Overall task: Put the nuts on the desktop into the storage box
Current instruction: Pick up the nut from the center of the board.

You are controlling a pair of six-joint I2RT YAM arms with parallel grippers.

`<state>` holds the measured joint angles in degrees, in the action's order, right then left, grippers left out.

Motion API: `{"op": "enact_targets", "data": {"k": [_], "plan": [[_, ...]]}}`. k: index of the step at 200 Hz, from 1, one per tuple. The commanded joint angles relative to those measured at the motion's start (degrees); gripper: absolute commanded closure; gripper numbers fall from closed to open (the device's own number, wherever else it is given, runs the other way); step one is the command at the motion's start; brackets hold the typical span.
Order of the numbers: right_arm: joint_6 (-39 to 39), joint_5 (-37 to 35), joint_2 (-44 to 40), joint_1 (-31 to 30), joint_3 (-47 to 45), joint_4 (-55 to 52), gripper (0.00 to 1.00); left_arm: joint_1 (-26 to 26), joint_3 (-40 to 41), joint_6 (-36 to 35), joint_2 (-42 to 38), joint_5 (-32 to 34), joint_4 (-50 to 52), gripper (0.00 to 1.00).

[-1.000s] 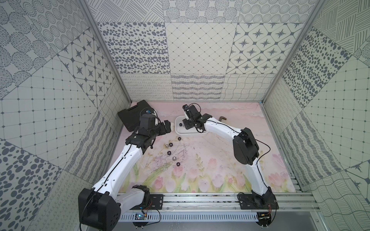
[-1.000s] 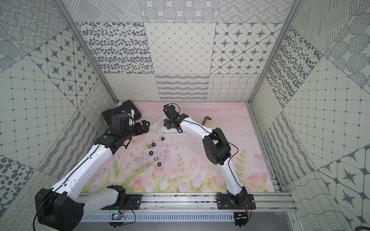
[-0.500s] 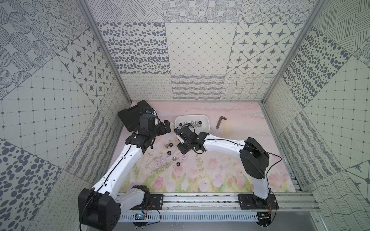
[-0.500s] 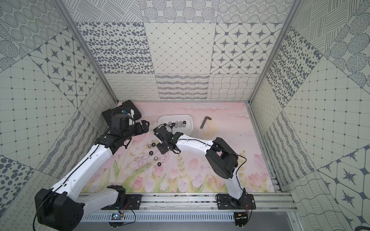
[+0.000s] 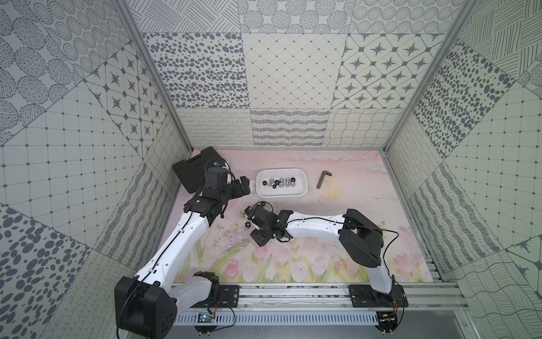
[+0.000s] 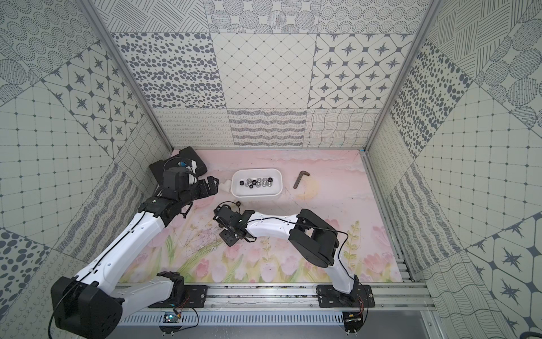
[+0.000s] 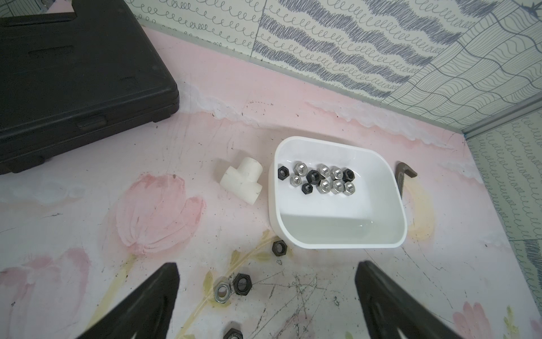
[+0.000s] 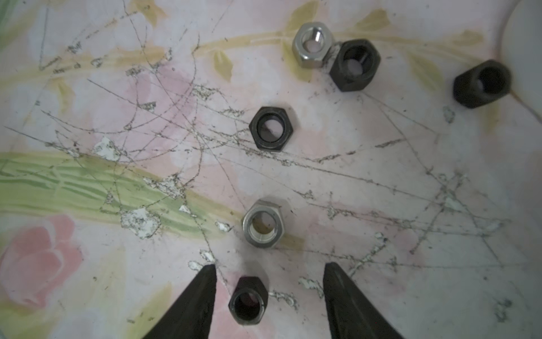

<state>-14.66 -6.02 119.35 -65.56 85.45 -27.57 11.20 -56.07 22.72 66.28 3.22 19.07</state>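
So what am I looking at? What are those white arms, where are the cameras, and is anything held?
Two robot arms work at a tulip-printed desktop. Both top views look down from overhead; each wrist view comes from a camera on one arm. Several nuts lie in the white storage box; others lie loose. A hex key, a white T-shaped pipe fitting and a black case lie nearby. Nothing is held: the left end effector is open and empty, the right end effector open around a black nut.
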Motion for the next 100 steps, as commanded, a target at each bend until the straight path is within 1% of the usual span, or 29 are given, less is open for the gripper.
{"op": "enact_targets", "data": {"k": [1,60,100], "plan": [[-0.6,-1.4,2.0,-0.1,2.5,0.7,0.38,0.1,-0.2,-0.7,-0.3,0.0,0.7,0.01],[-0.9,-2.0,5.4,-0.1,5.2,-0.2,0.41,0.0,-0.1,-0.8,-0.3,0.2,0.5,0.01],[-1.2,-1.6,6.5,-0.1,6.4,-0.8,0.52,0.1,0.0,-0.8,-0.3,0.2,0.5,0.01]]}}
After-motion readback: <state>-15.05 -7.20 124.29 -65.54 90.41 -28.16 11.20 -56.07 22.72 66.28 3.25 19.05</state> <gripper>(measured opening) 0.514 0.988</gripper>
